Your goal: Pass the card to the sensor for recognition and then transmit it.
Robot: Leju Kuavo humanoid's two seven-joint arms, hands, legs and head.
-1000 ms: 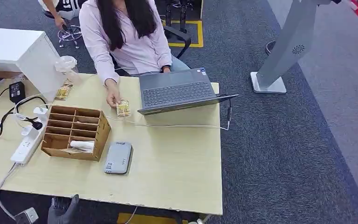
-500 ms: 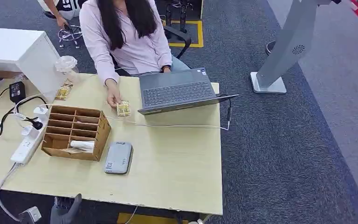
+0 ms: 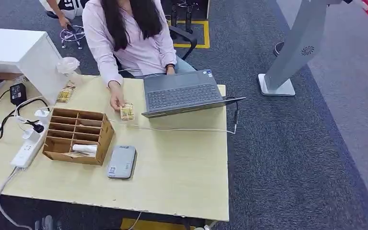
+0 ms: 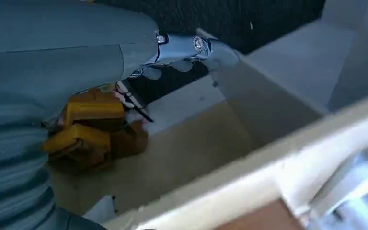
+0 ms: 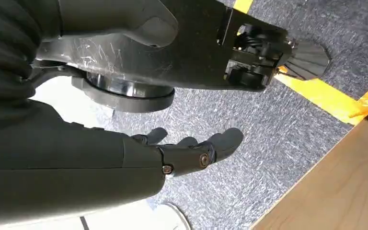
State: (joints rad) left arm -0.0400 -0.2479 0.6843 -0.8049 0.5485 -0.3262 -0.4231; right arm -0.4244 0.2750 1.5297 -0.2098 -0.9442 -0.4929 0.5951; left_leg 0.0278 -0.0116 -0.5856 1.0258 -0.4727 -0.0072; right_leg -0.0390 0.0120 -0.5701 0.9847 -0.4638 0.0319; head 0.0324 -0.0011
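Observation:
A person in a pink shirt sits at the far side of the table and holds a small yellowish card on the tabletop beside the laptop. The grey flat sensor lies near the table's front, right of a wooden organiser. My left hand sits low, below the table's front edge, with just its fingertips visible in the head view. In the left wrist view the left hand holds nothing, its fingers stretched out under the table. My right hand hangs over the carpet, fingers apart and empty.
An open laptop stands at the far right of the table, with a cable trailing off its side. A power strip with plugs lies at the left edge. A grey stand base is on the carpet to the right.
My left hand has dropped lower below the table's front edge and has almost left the head view. The person's hand and the card have stayed in place.

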